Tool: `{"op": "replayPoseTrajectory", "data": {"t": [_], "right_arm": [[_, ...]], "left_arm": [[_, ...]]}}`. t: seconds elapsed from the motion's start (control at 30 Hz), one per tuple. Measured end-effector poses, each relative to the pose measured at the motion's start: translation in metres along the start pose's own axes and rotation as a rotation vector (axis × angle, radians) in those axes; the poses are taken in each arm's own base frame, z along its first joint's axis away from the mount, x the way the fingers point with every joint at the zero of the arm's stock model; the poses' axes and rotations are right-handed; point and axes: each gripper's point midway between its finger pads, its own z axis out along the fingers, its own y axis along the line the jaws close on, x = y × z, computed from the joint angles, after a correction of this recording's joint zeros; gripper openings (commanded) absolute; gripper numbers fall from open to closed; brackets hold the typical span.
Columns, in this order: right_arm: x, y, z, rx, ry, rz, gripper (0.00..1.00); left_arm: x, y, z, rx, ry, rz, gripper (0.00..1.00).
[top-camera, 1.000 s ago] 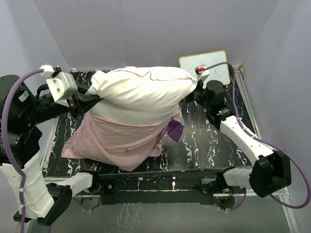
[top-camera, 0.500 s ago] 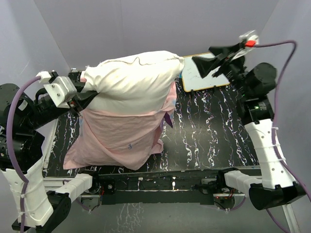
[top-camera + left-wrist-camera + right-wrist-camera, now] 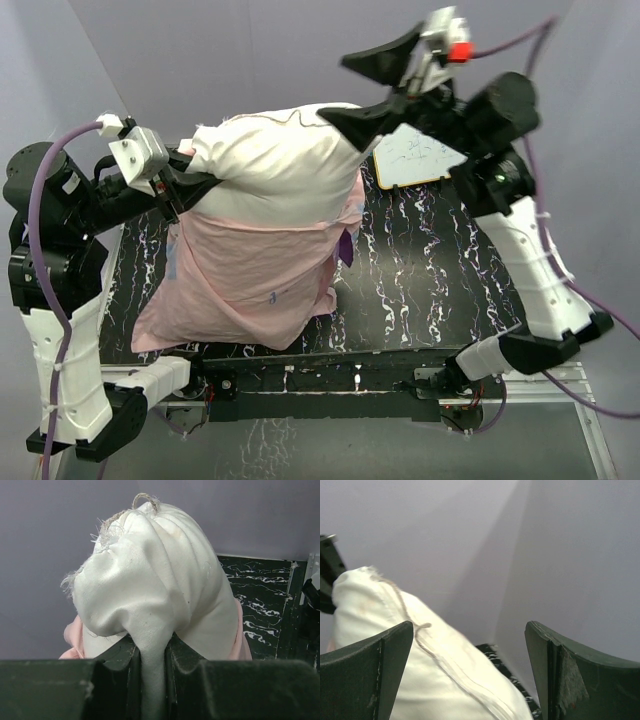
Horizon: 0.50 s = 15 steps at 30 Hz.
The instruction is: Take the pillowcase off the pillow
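Note:
The white pillow (image 3: pixel 280 170) is held up off the table, its top half bare. The pillowcase (image 3: pixel 250 275) hangs inside out, pale pink, round its lower half, with a purple bit (image 3: pixel 346 248) at the right. My left gripper (image 3: pixel 192 180) is shut on the pillow's left corner; the left wrist view shows white fabric (image 3: pixel 152 680) pinched between the fingers. My right gripper (image 3: pixel 355 90) is open, raised above the pillow's right end, touching nothing. The right wrist view shows the pillow (image 3: pixel 435 675) under the spread fingers (image 3: pixel 375 675).
A small framed whiteboard (image 3: pixel 415 160) lies at the back right on the black marbled table (image 3: pixel 430 280). Grey walls close in the back and both sides. The right arm reaches high over the table's right half.
My right gripper has let go of the pillow's right end, opened and risen up and left above the pillow. The left gripper keeps its hold; the pillow's right end has sprung up and a little left.

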Motion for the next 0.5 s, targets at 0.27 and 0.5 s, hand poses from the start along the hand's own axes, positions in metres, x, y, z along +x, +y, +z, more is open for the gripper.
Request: {"op": "replayPoseTrajectory", "data": {"t": [0.27,0.5], "right_arm": [[0.104,0.055,0.048,-0.281,0.222,0.098,0.98],[0.105,0.095,0.044,-0.448,0.223,0.106,0.98]], "left_arm": [[0.012,0.0,0.01,0.063,0.029,-0.05,0.0],[0.019,-0.007,0.004,0.066,0.054,-0.025,0.0]]}}
